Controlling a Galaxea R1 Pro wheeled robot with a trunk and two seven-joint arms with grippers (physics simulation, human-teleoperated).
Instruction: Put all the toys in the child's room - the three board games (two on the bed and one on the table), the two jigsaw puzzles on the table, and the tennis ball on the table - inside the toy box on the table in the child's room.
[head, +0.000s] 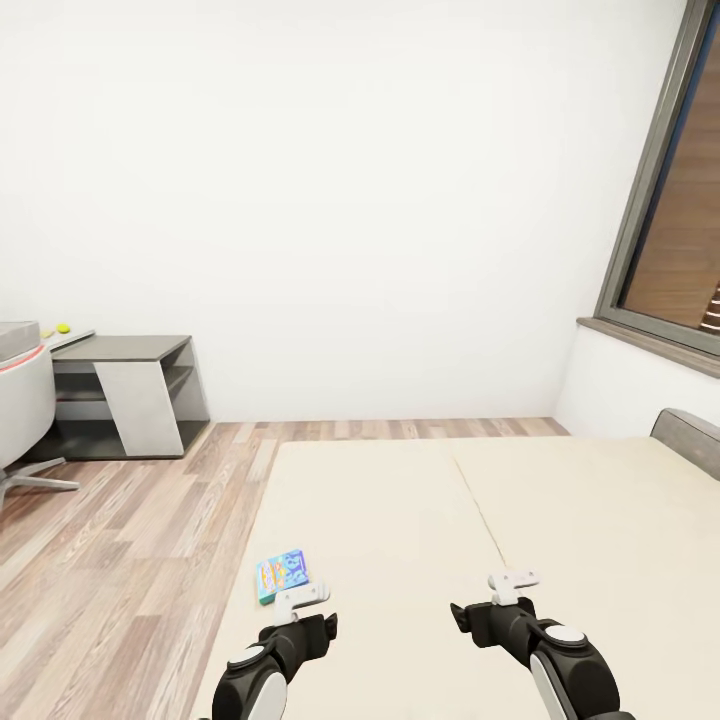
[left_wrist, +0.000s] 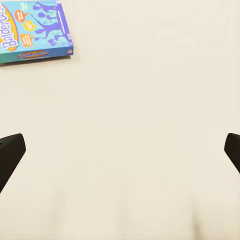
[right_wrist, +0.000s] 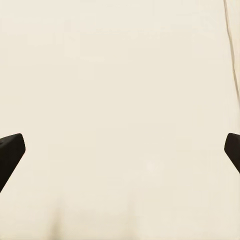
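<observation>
Head cam: blue board game (head: 280, 576) lies flat near the bed (head: 420, 520) edge, just by the empty left gripper (head: 302, 597), w/ right gripper (head: 513, 583) too; wrist cams: both spread wide, box (left_wrist: 35, 30) looks light, stiff, thin, so pinch its edge.

Light-blue board game (head: 281, 576) (flat) on bed (head: 600, 520)

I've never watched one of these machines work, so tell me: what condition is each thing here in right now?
Light blue board game: flat on the bed, near its edge, untouched.
Bed: cream cover smooth.
Left gripper: open, empty, above the bed beside the game.
Right gripper: open, empty, above bare cover.
Tennis ball: resting on the far table.
</observation>
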